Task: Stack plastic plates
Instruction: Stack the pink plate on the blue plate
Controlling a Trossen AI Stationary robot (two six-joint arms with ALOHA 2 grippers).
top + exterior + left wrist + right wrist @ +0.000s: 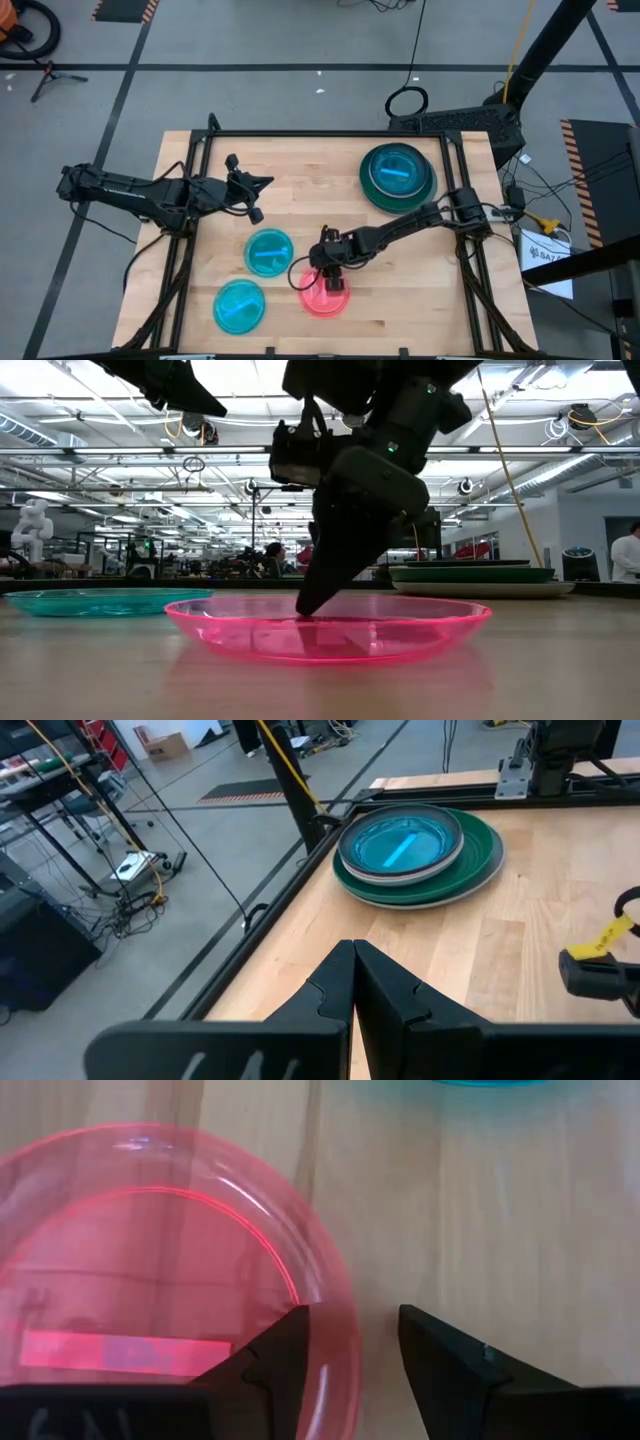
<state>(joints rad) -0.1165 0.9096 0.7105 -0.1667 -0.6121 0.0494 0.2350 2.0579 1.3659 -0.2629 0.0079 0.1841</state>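
A translucent red-pink plate (325, 297) lies flat on the wooden table near its front edge. My right gripper (345, 1355) hangs open over the plate's far rim, slanting down. One finger stands inside the rim and one outside it. Two translucent cyan plates (268, 251) (238, 306) lie flat to its left. At the far right a stack (398, 172) has a large dark green plate below, a grey one on it and a cyan one on top. My left gripper (265, 183) is shut and raised over the table's left part, holding nothing. My right gripper straddles the red-pink plate's rim (340, 1330), coming from above at a slant. The inner fingertip (303, 608) reaches below rim level into the plate's hollow. I cannot tell whether it touches the plate. The plate lies flat on the table.
A black frame rail (330, 134) runs around the table. Bare wood (420, 290) shows to the right of the red-pink plate and in front of the stack. A person (627, 555) stands in the room far behind the table.
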